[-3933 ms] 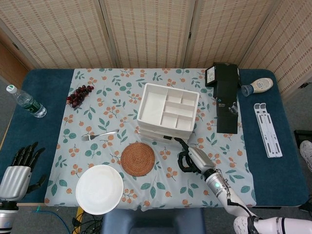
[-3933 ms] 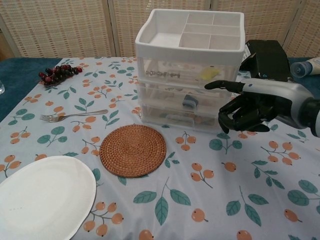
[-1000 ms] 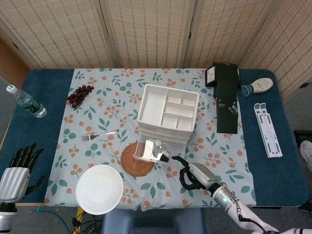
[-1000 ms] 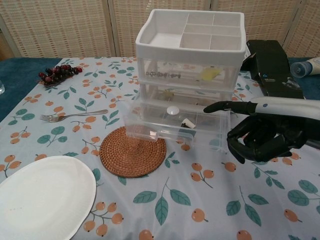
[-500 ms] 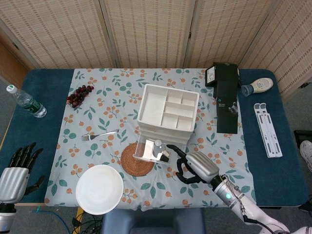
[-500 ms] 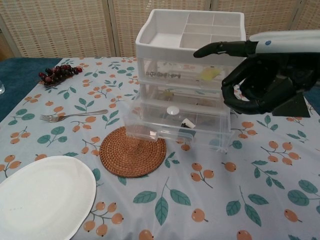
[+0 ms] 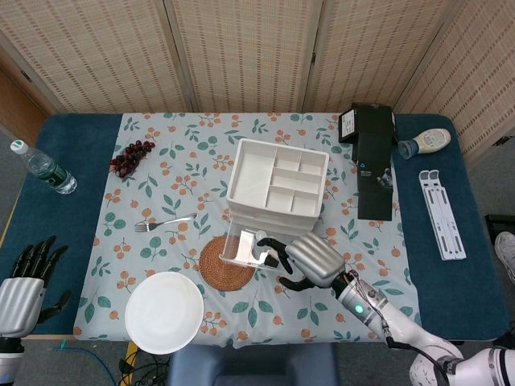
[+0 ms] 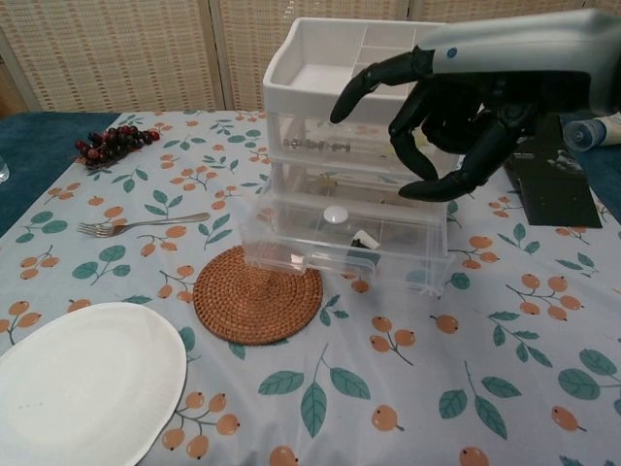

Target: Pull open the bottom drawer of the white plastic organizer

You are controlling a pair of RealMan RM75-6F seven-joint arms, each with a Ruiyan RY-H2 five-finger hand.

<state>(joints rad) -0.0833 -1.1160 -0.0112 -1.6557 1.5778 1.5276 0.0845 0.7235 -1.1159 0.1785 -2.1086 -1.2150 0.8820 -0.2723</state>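
Observation:
The white plastic organizer (image 7: pixel 278 185) (image 8: pixel 369 107) stands mid-table with three clear drawers. Its bottom drawer (image 8: pixel 342 245) (image 7: pixel 245 248) sticks out toward me, its front corner over the woven coaster, with small items inside. My right hand (image 8: pixel 451 102) (image 7: pixel 304 260) hovers in the air above that drawer, level with the organizer's upper part. Its fingers are loosely curved and apart, and it holds nothing. My left hand (image 7: pixel 21 289) shows only in the head view, past the table's near left corner, fingers spread and empty.
A woven coaster (image 8: pixel 257 291) lies under the drawer's front corner, a white plate (image 8: pixel 82 374) at the near left. A fork (image 8: pixel 141 225) and grapes (image 8: pixel 114 141) lie further left. A black box (image 7: pixel 372 157), a squeeze bottle (image 7: pixel 426 142) and a white stand (image 7: pixel 441 213) are at the right, a water bottle (image 7: pixel 44 169) far left.
The bottom drawer, closed in the oldest frames, stands pulled out. Over the last second my right hand rose higher beside the drawer, moved left above it, and its fingers loosened.

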